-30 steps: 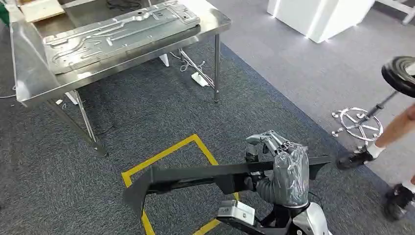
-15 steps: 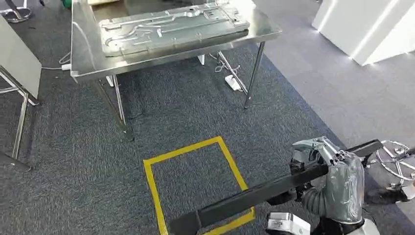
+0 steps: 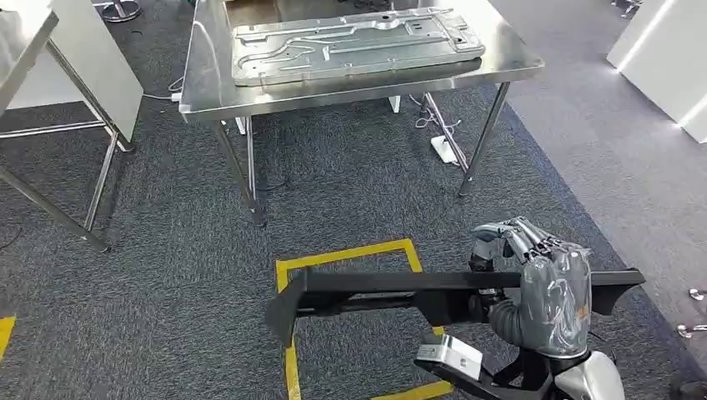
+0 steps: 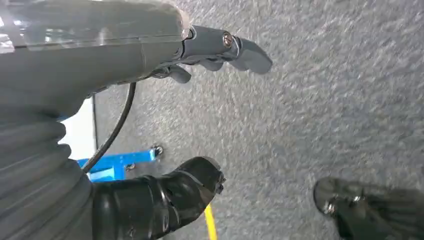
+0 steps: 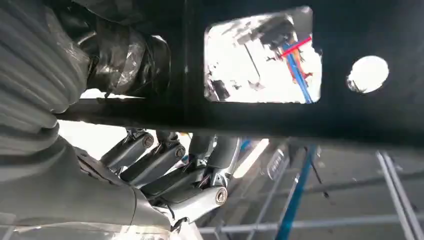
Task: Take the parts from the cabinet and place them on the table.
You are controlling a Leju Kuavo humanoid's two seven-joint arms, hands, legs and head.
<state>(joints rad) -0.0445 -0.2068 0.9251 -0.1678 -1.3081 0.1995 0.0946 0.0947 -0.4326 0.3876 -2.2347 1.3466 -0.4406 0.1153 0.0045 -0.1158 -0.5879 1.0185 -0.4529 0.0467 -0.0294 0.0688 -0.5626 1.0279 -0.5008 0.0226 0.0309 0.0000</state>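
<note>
Whole head view has swung since half a second ago: the camera has turned, so the steel desk (image 3: 358, 83) now sits square ahead and higher in frame. The things themselves have not shifted. The yellow floor square (image 3: 350, 258) lies between the robot and the desk.

Right hand (image 3: 542, 283) grips the long black part (image 3: 400, 292) near one end, fingers wrapped over its top edge. The part runs roughly level, parallel to the desk's long edge line, well short of the desk and low beside the robot's body. The right wrist view shows grey metal fingers (image 5: 165, 160) under the black bar, with a cut-out window through it.

Left hand (image 4: 200, 55) hangs over the grey carpet holding nothing, fingers loosely apart.

A stamped metal panel (image 3: 354, 42) already lies on the desk, covering most of the top; bare steel remains along the near edge.

Judgement on the step, carrying to the desk:
- The grip is off-centre, so the long free end will likely sag or swing; keep the walk slow.
- Raise the part above desk-edge height before closing in.
- Aim for the bare near strip, parallel to the panel, not on it.
- Watch the free end against the desk legs.
</note>
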